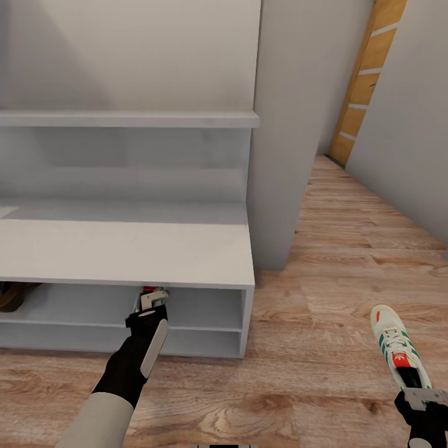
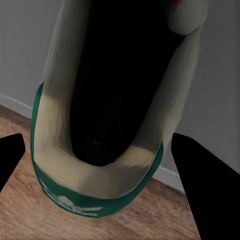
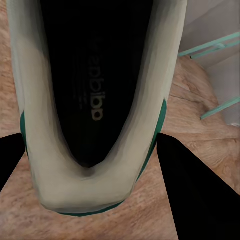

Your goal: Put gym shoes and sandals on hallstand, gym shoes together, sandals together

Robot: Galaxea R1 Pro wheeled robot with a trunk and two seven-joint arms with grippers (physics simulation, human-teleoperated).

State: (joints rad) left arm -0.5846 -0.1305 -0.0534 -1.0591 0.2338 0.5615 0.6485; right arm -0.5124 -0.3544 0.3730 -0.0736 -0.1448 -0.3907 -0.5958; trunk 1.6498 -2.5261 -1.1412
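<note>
Head view: each gym shoe [image 1: 151, 297] sits heel-first between jaws.

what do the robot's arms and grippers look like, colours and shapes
In the head view the left arm has a pale beige forearm shell leading into a black wrist with a light grey oblong panel. The left gripper has a pale grey tip. The right gripper has a flat grey plate above a black body. In both wrist views the fingers are plain black wedges.

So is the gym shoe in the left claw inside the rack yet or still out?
Partly in: the left claw holds the gym shoe at the upper tier's opening of the hallstand; whether it rests there, cannot tell.
</note>
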